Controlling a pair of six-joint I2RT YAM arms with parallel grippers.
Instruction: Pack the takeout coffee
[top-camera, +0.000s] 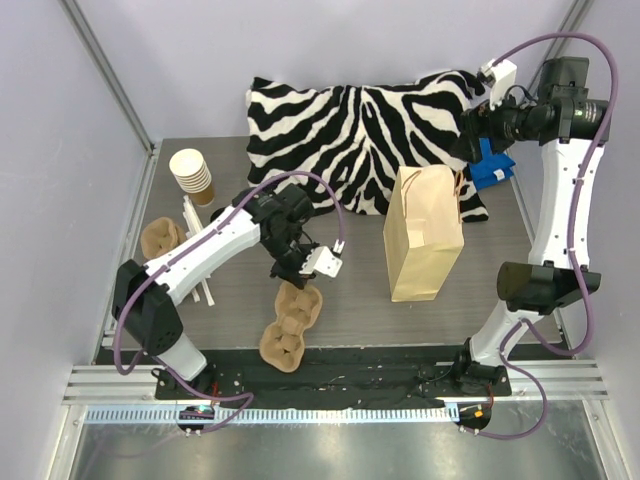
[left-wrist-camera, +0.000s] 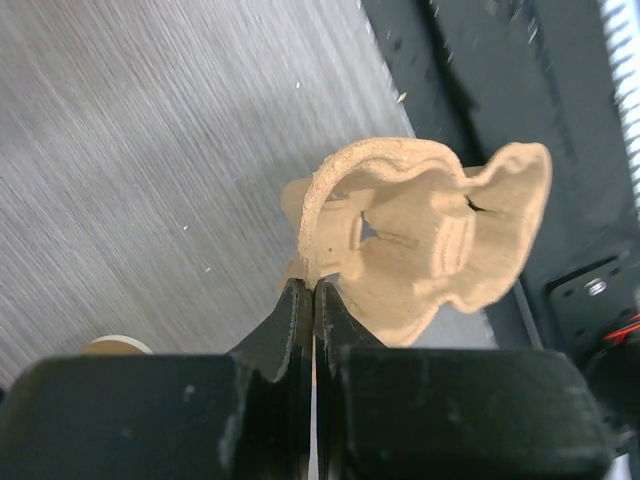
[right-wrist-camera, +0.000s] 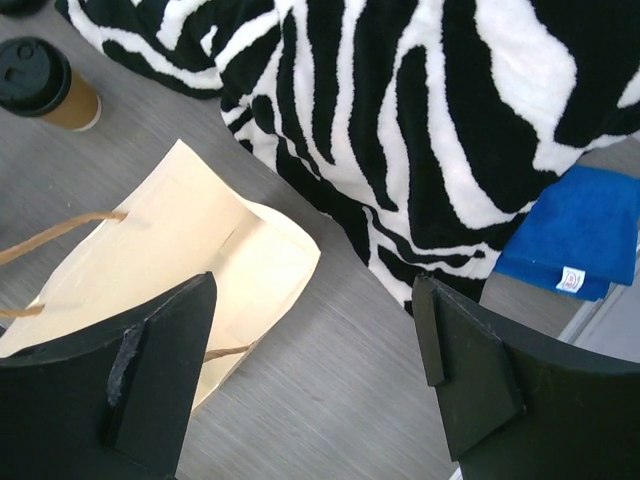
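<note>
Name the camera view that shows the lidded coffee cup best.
Right wrist: the takeout coffee stands upright at upper left, black lid on. Neither the top external nor the left wrist view shows it whole.

2 white arms (top-camera: 205, 250), black joints (top-camera: 545, 285), purple cables (top-camera: 300, 174).

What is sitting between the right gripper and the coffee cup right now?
The paper bag lies between the right gripper and the coffee cup, with a short strip of bare table beyond the bag. This shows in the right wrist view.
</note>
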